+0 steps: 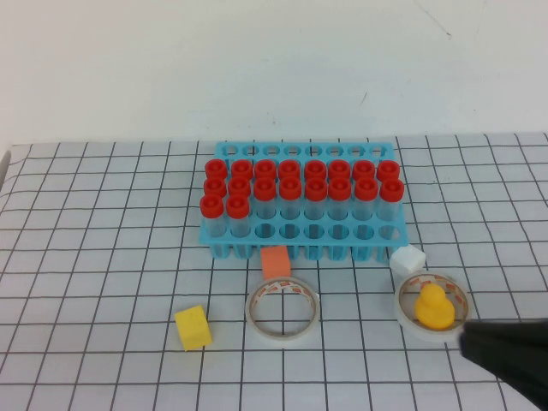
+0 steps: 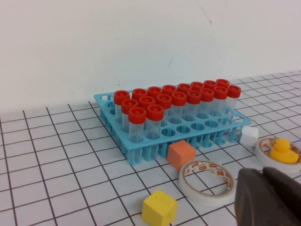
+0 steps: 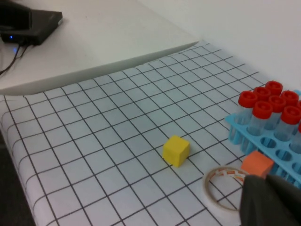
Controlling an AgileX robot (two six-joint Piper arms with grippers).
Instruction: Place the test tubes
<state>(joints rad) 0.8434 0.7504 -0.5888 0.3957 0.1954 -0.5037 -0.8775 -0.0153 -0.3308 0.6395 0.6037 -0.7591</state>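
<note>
Rack: blue test-tube rack (image 1: 300, 250) on the gridded table (image 1: 103, 257), long side facing the robot
Test tubes: red-capped tubes (image 1: 291, 184) upright in the rack; two full rows of eight, with two more at the left end of the next row forward
Orange cube (image 1: 275, 262): just in front of the rack's front rail, near its middle
White cube (image 1: 408, 259): at the rack's front right corner
Tape roll (image 1: 255, 312): flat, in front of the rack, nearer than the orange cube
Second tape roll (image 1: 404, 308): front right of the rack, ringing a yellow duck (image 1: 433, 306)
Yellow cube (image 1: 193, 327): front left of the rack, apart from it
Right gripper (image 1: 469, 341): low, front right of the rack, beside the duck's roll; jaws pressed together, nothing between them
Left gripper (image 2: 264, 188): seen only from its wrist, in front of the rack; jaws closed on nothing
</note>
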